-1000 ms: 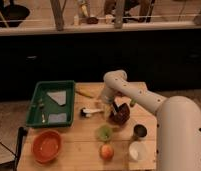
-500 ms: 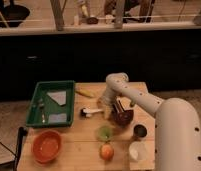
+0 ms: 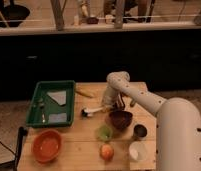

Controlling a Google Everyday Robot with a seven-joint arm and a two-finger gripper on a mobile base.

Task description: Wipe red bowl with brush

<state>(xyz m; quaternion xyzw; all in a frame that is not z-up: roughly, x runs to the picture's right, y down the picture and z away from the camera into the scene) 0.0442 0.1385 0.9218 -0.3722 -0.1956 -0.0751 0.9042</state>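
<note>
The red bowl (image 3: 121,119) is small, dark maroon and glossy, and stands right of the table's middle. The brush (image 3: 92,111) lies flat on the table to the left of the bowl, with its white handle pointing right and its dark head at the left end. My gripper (image 3: 114,103) hangs low just above the bowl's far-left rim, near the right end of the brush handle. The arm reaches in from the lower right and hides the table behind the bowl.
A green tray (image 3: 40,95) with utensils sits at the left. A wider orange-red bowl (image 3: 46,146) stands front left. A green cup (image 3: 104,132), an orange fruit (image 3: 107,151), a white cup (image 3: 138,151) and a dark cup (image 3: 140,131) stand in front. A yellow object (image 3: 85,92) lies behind the brush.
My gripper has closed at the brush handle's end. The brush has stayed where it was, but the bowl has shifted slightly toward the front.
</note>
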